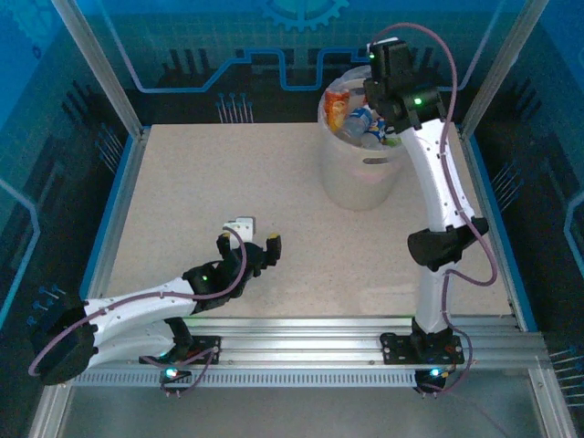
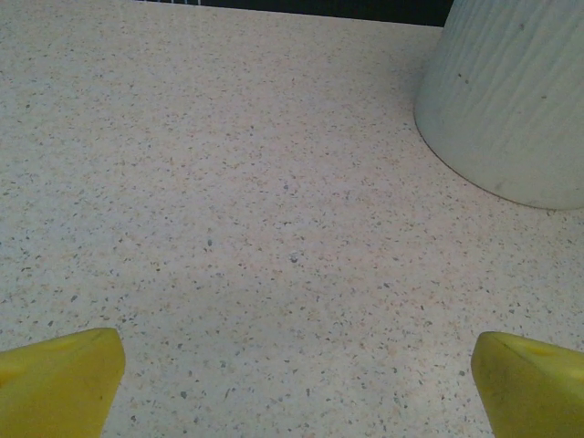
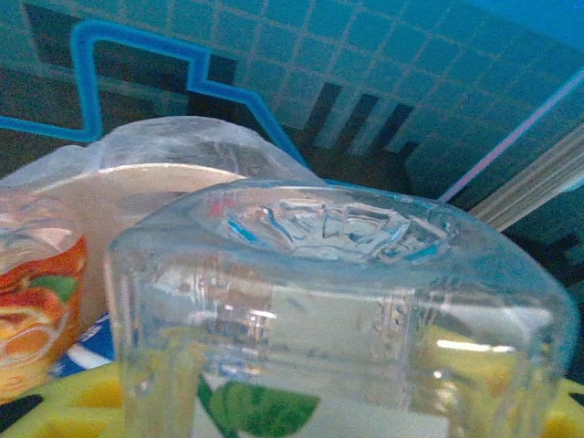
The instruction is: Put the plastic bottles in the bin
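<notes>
Tabletop (image 1: 228, 173) speckled beige, blue panelled walls (image 1: 182, 55) — bin (image 1: 360, 181) far right, seemingly bag-lined

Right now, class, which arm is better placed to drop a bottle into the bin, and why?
The right. The right gripper hangs over the bin, shut on a clear bottle. The left gripper sits low over the table, away from the bin, open and holding nothing.
</notes>
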Robot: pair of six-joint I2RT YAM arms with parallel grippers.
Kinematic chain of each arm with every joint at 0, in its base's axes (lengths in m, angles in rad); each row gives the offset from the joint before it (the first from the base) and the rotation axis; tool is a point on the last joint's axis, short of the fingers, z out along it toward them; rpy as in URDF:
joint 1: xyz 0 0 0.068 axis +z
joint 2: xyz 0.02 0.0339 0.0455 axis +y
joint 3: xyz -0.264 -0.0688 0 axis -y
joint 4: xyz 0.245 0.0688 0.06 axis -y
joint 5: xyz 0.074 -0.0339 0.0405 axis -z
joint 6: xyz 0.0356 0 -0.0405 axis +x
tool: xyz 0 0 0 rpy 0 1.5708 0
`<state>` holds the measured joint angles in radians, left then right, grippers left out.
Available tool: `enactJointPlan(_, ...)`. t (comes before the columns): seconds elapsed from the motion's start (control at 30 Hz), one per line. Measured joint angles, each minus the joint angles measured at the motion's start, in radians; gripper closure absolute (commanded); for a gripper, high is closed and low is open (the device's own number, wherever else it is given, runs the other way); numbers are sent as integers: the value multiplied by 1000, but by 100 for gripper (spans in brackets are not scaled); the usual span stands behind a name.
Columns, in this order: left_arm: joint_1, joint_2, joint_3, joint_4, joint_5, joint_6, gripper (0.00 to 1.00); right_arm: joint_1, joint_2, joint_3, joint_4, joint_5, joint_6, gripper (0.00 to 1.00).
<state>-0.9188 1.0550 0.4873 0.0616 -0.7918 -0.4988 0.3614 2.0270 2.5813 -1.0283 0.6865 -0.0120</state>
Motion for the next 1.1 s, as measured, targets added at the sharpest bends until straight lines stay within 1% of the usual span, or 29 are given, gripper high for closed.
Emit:
enactJointPlan(0.17,0,0,0,0,2,0,1,34,39,-30,70,98,-77,58)
enactJointPlan(0.37,0,-5,0,0,4,0,1,46,97,-32,144,166,-164,57)
enactJointPlan(0.67,0,-22,0,-1,4,0,1,42,161,-30,185,189,-225,51)
enactJointPlan(0.77,0,-22,0,-1,4,0,1,35,181,-29,183,188,-225,48)
enactJointPlan(0.93,0,-22,0,-1,4,0,1,16,193,-29,178,174,-225,40)
enactJointPlan(1.1,0,-22,0,-1,4,0,1,-3,194,-27,161,169,-210,25)
